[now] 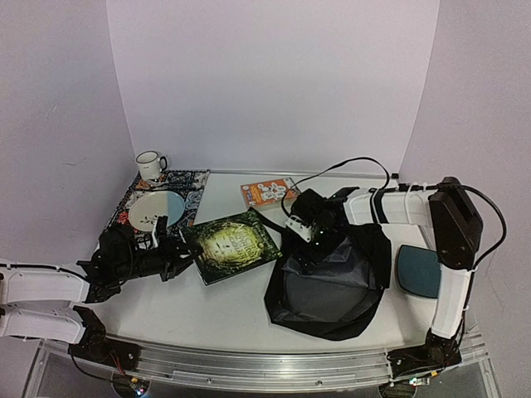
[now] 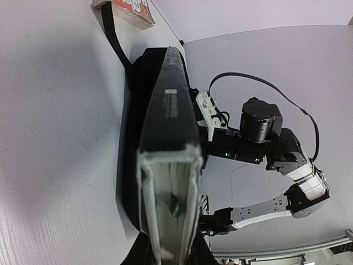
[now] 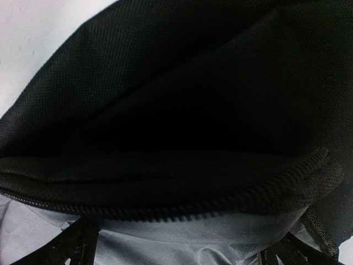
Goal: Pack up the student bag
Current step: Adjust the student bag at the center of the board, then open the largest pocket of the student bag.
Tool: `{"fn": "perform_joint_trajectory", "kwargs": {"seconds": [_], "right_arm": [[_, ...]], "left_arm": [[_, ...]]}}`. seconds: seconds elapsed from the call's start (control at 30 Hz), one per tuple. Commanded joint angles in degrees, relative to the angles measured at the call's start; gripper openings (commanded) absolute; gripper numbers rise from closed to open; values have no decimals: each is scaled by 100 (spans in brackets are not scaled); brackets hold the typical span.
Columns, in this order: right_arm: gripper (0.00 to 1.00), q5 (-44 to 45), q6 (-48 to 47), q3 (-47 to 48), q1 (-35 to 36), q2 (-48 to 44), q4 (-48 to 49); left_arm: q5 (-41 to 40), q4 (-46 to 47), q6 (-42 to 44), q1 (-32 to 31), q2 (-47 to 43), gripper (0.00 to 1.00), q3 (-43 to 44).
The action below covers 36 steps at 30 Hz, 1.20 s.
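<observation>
Currently the left end effector (image 1: 184, 254) pinches one edge of a dark-green hardcover book (image 1: 236, 245), which could twist loose short of the soft black student bag (image 1: 332, 292) lying beneath the wide-spread right end effector (image 1: 320, 242).

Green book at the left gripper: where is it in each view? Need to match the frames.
Top external: green book sits centre-left, its near-left edge in the left gripper.
Left wrist: edge-on down the middle.
Right wrist: not in it, only student bag fabric, zip and grey lining.
Landmark: the student bag, just right of the book from above.
</observation>
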Motion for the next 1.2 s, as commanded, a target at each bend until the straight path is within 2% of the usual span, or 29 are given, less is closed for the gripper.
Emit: {"fn": "perform_joint_trajectory", "kwargs": {"seconds": [0.0,0.13,0.3,0.4,0.53,0.67,0.77,0.9,1.17], "right_arm": [[98,386,116,-451,283,-460,-579],[98,294,177,-726,333,-592,-538],[90,130,439,-574,330,-128,-178],[84,167,748,-28,324,358,38],[80,562,1494,1152,288,1179,22],[76,880,2226,1904,162,1441,-10],[76,884,2484,2154,80,1332,-17],[81,686,2000,2160,133,922,-11],[84,741,939,1138,507,-294,-107]], "left_arm": [[36,433,212,54,-173,0,367],[40,397,255,62,-175,0,373],[58,368,258,76,-241,0,361],[32,312,246,75,-382,0,326],[-11,177,242,88,-576,0,311],[-61,26,220,96,-755,0,265],[-148,-77,177,98,-878,0,212],[-136,-142,79,98,-784,0,213],[5,-156,-93,98,-389,0,275]]}}
